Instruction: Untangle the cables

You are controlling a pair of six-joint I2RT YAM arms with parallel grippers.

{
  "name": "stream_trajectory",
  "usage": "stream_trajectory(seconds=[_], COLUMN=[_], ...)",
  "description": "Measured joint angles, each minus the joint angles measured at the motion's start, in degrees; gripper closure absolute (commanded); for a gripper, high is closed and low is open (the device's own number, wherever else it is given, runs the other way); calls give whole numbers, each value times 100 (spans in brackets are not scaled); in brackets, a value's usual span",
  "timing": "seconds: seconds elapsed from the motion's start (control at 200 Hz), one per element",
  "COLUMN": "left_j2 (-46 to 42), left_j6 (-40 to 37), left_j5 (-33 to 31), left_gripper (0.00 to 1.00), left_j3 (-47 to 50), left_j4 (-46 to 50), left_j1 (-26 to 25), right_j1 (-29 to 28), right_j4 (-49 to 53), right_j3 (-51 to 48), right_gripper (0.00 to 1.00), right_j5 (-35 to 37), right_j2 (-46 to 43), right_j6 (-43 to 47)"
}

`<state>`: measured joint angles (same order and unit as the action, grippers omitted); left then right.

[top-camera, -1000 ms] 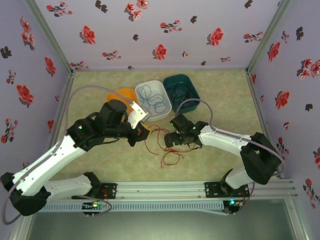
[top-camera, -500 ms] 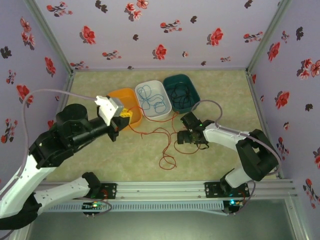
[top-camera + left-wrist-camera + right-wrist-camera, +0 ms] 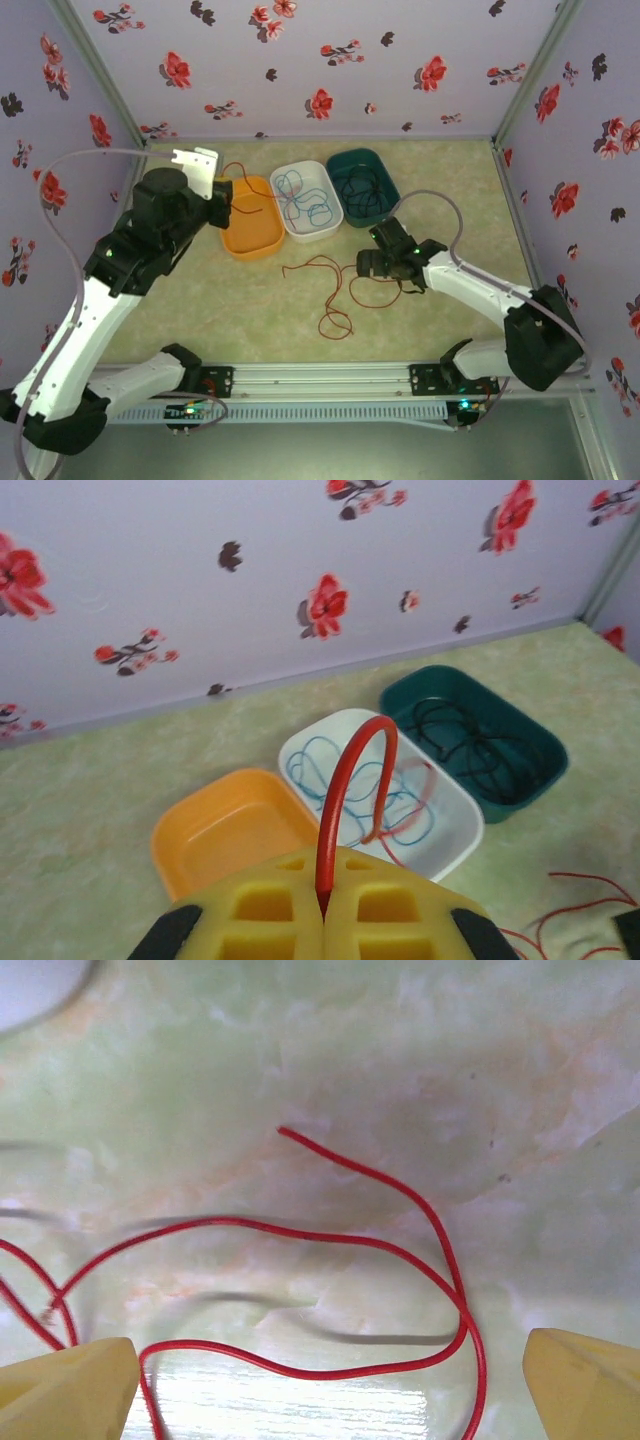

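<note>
Left wrist: left fingers (image 3: 262, 912) pinch a red cable (image 3: 347, 775); right fingers (image 3: 62, 1396) spread wide

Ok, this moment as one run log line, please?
left end effector: shut on red cable, near orange tray | right end effector: open over red loops on table

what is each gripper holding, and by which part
Left gripper pinches a red cable; whether at its end or partway cannot be told. Right gripper is open, holding nothing.

White tray (image 3: 458, 818) smooth plastic; red cable (image 3: 300, 1231) glossy.
</note>
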<state>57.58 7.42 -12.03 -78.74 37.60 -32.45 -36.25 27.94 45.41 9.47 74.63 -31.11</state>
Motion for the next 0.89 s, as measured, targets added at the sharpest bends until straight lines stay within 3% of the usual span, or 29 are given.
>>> stream_trajectory(seconds=[0.295,0.895], left_j2=[680,1941], left_j6=[175,437], left_j5=[-2,68], left_gripper=[100,100], left_j3=[-243,-94], left_j4=[496,739], left_j1=[686,1174], right_j1=[0,0], right_j4=[232,540], right_j3=[315,490], right_gripper=[1,1], right_j5=[330,649], right_j2=[-501,-605], right_j6=[0,2])
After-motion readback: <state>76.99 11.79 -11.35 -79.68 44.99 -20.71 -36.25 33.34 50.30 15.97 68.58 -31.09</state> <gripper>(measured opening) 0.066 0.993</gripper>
